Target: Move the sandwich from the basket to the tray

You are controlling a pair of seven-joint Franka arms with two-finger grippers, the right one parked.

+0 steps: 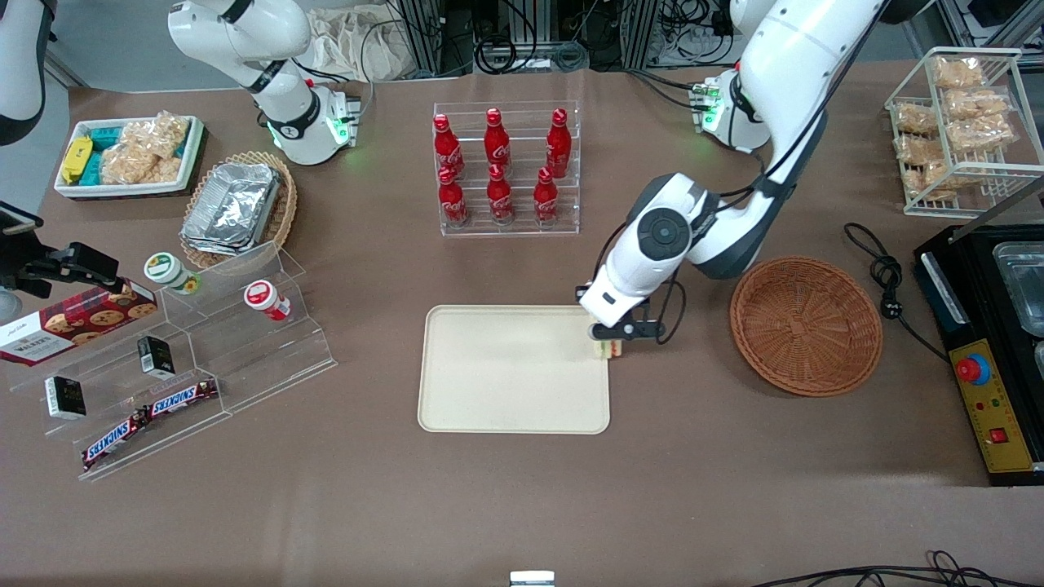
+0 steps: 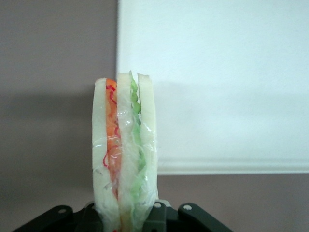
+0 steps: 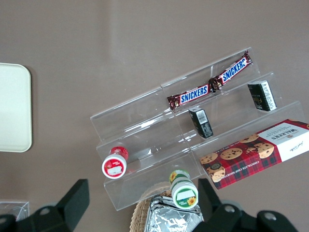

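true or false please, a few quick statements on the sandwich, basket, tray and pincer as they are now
1. The pincer is shut on the sandwich. True.
2. The sandwich lies in the basket. False: the basket holds nothing; the sandwich is in the pincer at the tray's edge.
3. The pincer is at the tray edge nearest the basket. True.
4. The tray already holds a snack bag. False: nothing lies on it.
5. The sandwich shows orange and green filling between pale bread. True.
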